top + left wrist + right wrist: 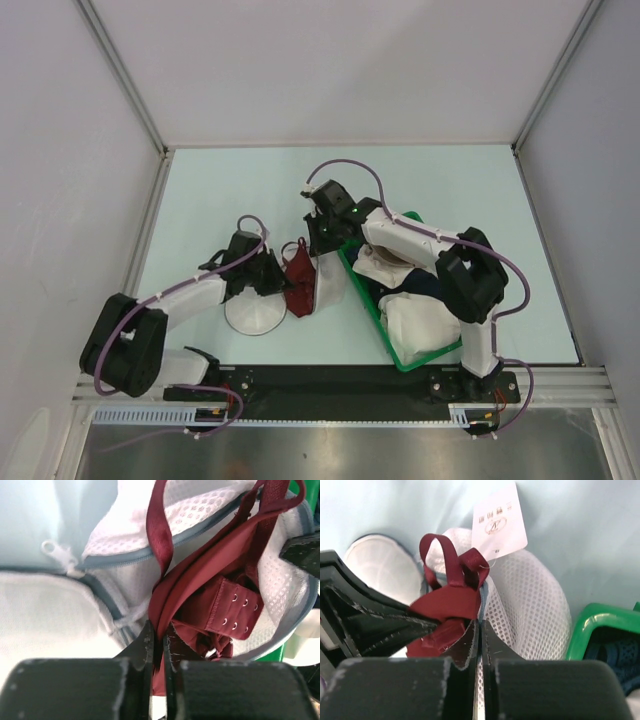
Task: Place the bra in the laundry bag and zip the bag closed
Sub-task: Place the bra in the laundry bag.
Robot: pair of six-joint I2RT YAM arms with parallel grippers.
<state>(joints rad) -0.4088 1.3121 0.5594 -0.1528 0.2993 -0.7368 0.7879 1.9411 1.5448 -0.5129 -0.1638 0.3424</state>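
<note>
The maroon bra (pixel 298 285) hangs bunched in the mouth of the open white mesh laundry bag (pixel 255 312). One bag half lies flat on the table. The other half (pixel 333 285) is held upright. My left gripper (pixel 278 278) is shut on bra fabric; the left wrist view shows its jaws (pixel 159 640) pinching the bra (pixel 200 595) against the mesh (pixel 200 510). My right gripper (pixel 322 240) is shut on the raised half's zipper rim, as the right wrist view (pixel 479 625) shows. There the bra (pixel 445 600) and a white tag (pixel 497 520) sit above the jaws.
A green plastic basket (pixel 370 310) stands right of the bag under my right arm. It holds white garments (pixel 420 320) and a navy one (pixel 425 285). Its rim also shows in the right wrist view (pixel 590 625). A white zipper pull (pixel 50 547) lies on the bag's rim.
</note>
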